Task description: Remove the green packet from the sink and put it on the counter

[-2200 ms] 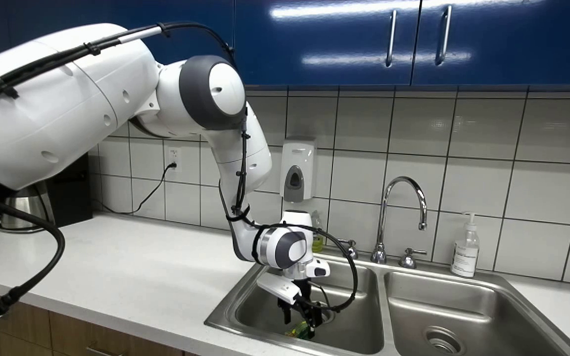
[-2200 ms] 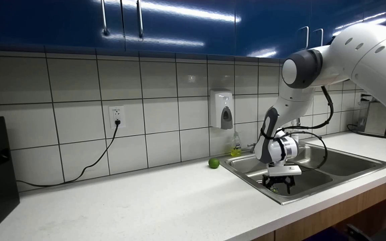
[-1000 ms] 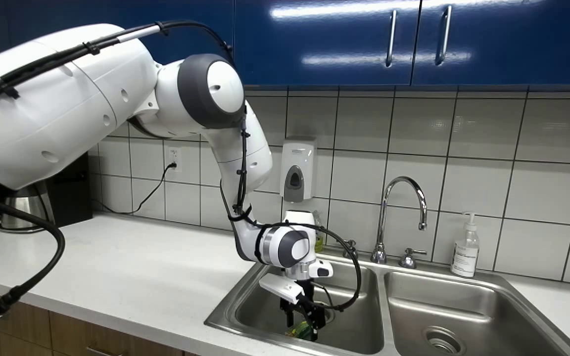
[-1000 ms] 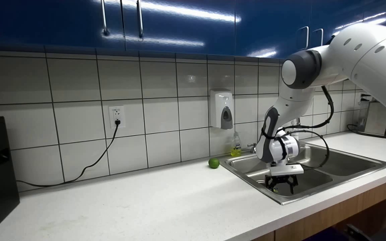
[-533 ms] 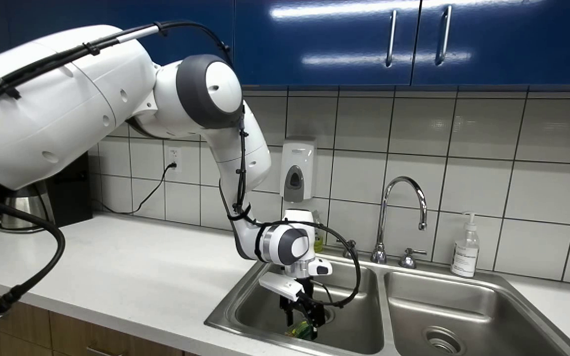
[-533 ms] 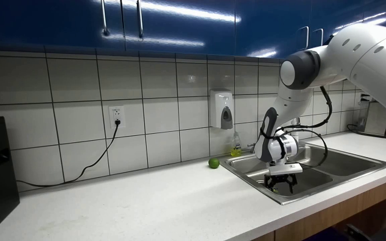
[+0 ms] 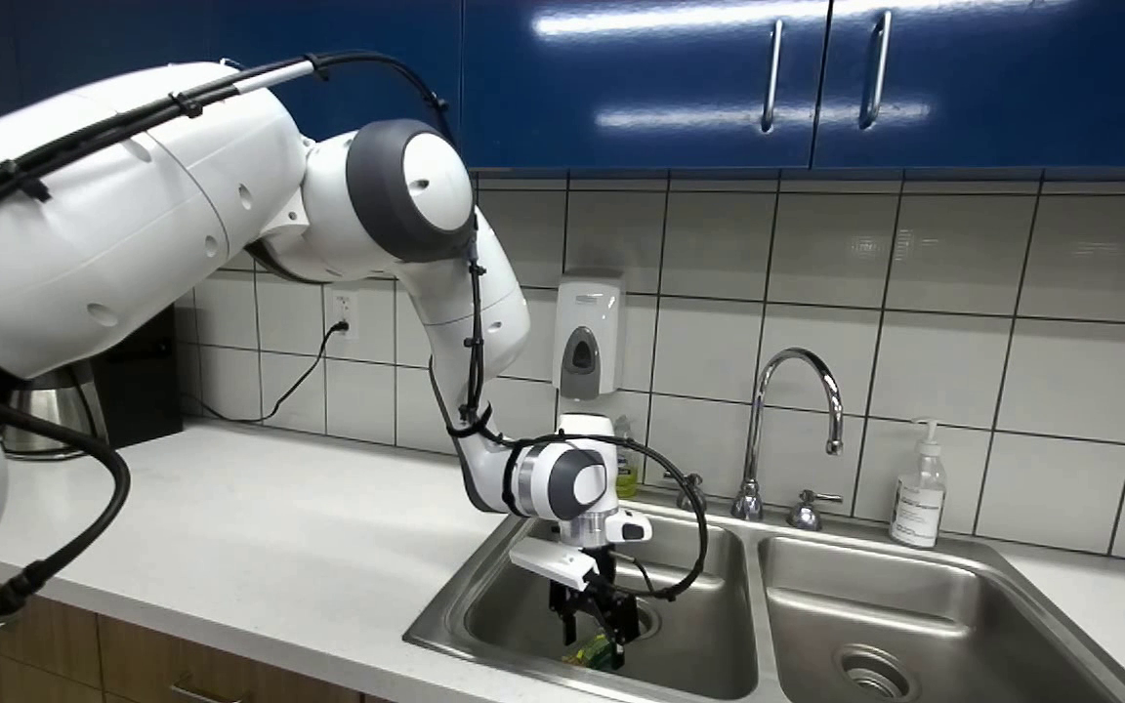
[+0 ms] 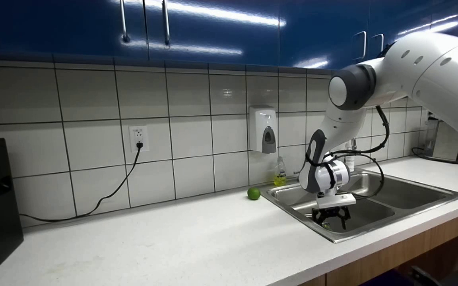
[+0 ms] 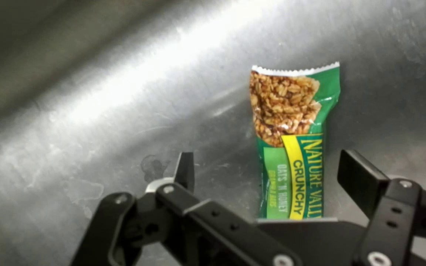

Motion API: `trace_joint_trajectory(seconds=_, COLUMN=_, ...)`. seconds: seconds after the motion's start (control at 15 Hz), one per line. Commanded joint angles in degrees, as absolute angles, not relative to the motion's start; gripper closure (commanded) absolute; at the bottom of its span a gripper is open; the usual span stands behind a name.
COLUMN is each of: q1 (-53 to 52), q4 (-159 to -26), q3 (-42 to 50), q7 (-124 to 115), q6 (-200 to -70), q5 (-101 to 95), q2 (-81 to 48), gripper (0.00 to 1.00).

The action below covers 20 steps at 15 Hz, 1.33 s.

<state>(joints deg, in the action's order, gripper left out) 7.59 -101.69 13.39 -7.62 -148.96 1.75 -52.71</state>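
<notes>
My wrist view shows my black two-fingered pincer [image 9: 271, 176] and, up close, the shiny green snack packet [image 9: 290, 147]. I can read CRUNCHY on its yellow stripe and see brown oats and a white zigzag end. In both exterior views it is just a little bit of green, partly behind my pincer.

The packet lies on the floor of the shiny double steel sink [image 7: 443, 620], between my two black fingers [image 9: 362, 183]. It is closer to the finger on the right of the wrist view, with bare metal on both sides. My pincer is spread wide and has hold of nothing. I can't tell if my fingertips touch the sink.

The basin's wall and the rim stand between the packet and the long, smooth off-white counter [image 7: 260, 527]. A curved chrome tap [image 7: 752, 449] and a clear pump bottle [image 7: 917, 503] are at the back. In an exterior view my thick white arm [image 8: 396, 77] hides most of the tap, but I see a round green ball [image 8: 253, 193] near a see-through bottle of yellow liquid [image 8: 280, 178].
</notes>
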Motion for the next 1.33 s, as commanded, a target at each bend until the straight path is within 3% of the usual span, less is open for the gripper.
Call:
trace_joint_trajectory(seconds=0.0, q1=6.9, q4=-99.2, q3=14.3, q7=-9.2, q6=-146.5, q5=0.3, q2=-54.0, gripper=0.0)
trace_joint_trajectory(seconds=0.33, q1=7.0, q4=-97.4, q3=14.4, q7=-9.2, q6=-145.6, q5=0.3, q2=-55.3, gripper=0.0)
trace_joint_trajectory(seconds=0.4, q1=7.1, q4=-97.1, q3=14.4, q7=-9.2, q6=-145.4, q5=0.4, q2=-55.5, gripper=0.23)
trace_joint_trajectory(seconds=0.47, q1=7.1, q4=-96.8, q3=14.5, q7=-9.2, q6=-145.4, q5=0.3, q2=-55.7, gripper=0.26)
trace_joint_trajectory(seconds=0.93, q1=7.3, q4=-95.3, q3=14.3, q7=-8.8, q6=-144.8, q5=0.4, q2=-56.5, gripper=0.82)
trace_joint_trajectory(seconds=1.0, q1=7.3, q4=-95.2, q3=14.3, q7=-8.8, q6=-144.7, q5=0.4, q2=-56.5, gripper=0.87)
trace_joint_trajectory(seconds=1.27, q1=7.3, q4=-95.4, q3=14.3, q7=-8.8, q6=-143.9, q5=0.4, q2=-55.6, gripper=0.9)
